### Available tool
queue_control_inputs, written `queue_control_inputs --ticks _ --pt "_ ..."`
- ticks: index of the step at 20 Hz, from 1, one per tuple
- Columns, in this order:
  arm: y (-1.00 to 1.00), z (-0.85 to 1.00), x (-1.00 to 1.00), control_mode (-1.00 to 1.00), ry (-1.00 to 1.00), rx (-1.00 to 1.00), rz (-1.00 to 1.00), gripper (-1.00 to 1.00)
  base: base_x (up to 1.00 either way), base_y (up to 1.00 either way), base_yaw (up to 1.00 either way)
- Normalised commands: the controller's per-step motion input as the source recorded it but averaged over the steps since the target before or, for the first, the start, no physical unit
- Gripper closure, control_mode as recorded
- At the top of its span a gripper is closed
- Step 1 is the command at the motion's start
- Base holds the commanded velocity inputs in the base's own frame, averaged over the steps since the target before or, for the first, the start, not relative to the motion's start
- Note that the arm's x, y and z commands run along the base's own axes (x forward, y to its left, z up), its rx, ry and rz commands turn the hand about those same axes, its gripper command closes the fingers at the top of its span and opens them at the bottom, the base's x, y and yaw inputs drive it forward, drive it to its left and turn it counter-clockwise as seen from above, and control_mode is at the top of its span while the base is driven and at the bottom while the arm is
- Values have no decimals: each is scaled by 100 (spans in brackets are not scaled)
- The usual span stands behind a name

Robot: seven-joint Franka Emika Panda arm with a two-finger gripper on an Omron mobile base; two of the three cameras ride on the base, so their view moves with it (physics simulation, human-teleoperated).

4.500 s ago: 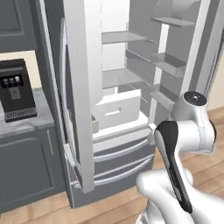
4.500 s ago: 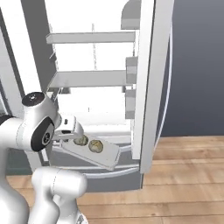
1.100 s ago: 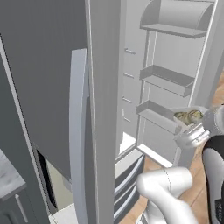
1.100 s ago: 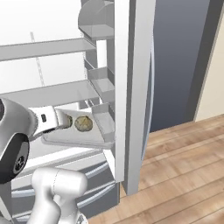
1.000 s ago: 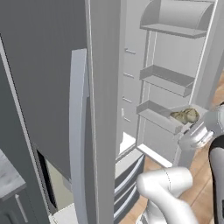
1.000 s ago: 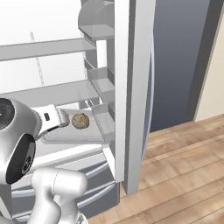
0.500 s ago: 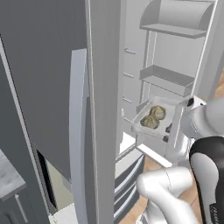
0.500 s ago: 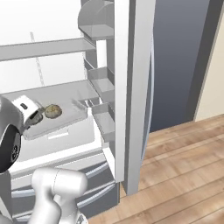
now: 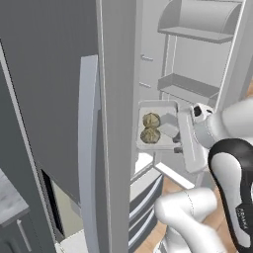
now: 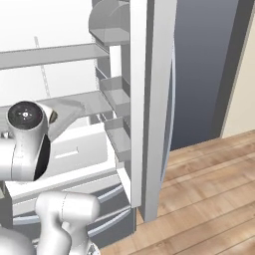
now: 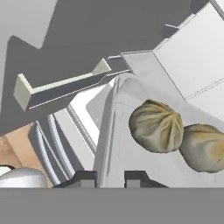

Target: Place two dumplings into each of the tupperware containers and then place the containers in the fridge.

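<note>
The tupperware container holds two dumplings side by side and hangs inside the open fridge, just right of the left door's edge. The gripper has its fingers clamped on the container's near rim. In the right base view the arm hides part of the container.

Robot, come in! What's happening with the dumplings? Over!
Gripper shut on tupperware container. Two dumplings inside it. Container held up at the open fridge. Nothing in the way.
</note>
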Motion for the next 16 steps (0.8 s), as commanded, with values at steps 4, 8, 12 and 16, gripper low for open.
queue_control_inputs --ticks 4,8,12,16 --pt "34 -44 59 -100 -15 -20 10 100 0 0 0" --pt "35 -25 65 -100 -4 -18 1 100 0 0 0" --pt "-16 -2 61 -100 0 0 8 100 0 0 0" --pt "-5 -15 79 -100 0 0 16 100 0 0 0"
